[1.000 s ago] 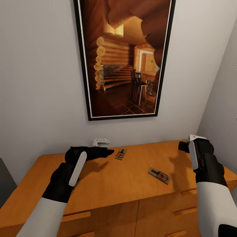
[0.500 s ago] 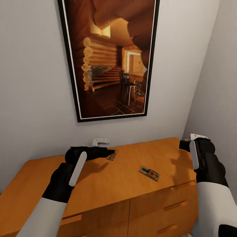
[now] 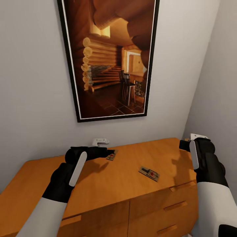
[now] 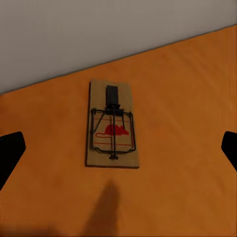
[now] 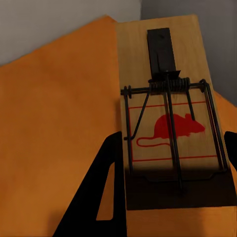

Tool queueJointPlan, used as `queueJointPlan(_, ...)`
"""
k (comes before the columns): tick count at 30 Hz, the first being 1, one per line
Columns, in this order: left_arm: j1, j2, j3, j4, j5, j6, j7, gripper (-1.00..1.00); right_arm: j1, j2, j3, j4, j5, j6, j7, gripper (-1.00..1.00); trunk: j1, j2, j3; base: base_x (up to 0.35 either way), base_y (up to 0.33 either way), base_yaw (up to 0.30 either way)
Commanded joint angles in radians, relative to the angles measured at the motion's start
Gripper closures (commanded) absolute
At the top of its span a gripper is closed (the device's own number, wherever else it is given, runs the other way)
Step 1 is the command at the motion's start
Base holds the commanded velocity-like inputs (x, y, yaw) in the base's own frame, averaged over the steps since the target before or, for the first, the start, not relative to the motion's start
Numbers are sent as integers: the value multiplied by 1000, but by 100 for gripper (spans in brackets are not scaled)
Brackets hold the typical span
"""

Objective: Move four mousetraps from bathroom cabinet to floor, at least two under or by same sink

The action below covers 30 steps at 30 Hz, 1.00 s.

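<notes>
A: What has changed over the last second?

B: Mostly the viewpoint. The whole head view slid sideways between one second and half a second ago, so the camera moved; since then nothing has shifted. The low orange-brown wooden cabinet (image 3: 131, 177) with bar-handled drawers, the framed log-cabin picture (image 3: 108, 59) and both arms sit as they did half a second ago.

A: Where are the traps?

B: Three show. One small flat tan mousetrap with a red mouse print (image 4: 112, 126) lies on the cabinet top near the wall, just ahead of the left black gripper (image 3: 106, 152). A second tan mousetrap (image 3: 149, 173) lies mid-top, apart from both arms. A third tan mousetrap (image 5: 170, 118) looms large before the right black gripper (image 3: 184, 145), near the top's far corner.

A: And the jaws?

B: In the left wrist view the left fingertips (image 4: 10, 153) stand wide apart, flanking the first trap without touching it and holding nothing. On the right, a dark finger overlaps the third trap's edge, but whether it is clamped cannot be told.

A: Meaning for the task?

B: Judged from this, the base has settled and the left arm is lined up for a pick; no trap seen here has reached the floor.
</notes>
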Motion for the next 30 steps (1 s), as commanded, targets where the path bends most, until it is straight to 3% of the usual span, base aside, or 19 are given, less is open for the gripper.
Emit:
queueJointPlan(1,-1,0,1,0,-5,4,-4,-100,-1,0,0,-1,-4,4,-4,100,0,-1,-1,125,0,-1)
queueJointPlan(10,-1,0,0,7,-6,4,4,-100,-1,-1,-1,-1,-4,4,-5,100,0,-1,-1,180,0,0)
queueJointPlan(30,-1,-3,0,8,-6,4,6,-100,-1,0,0,-2,-3,4,-5,100,0,-1,-1,9,0,0)
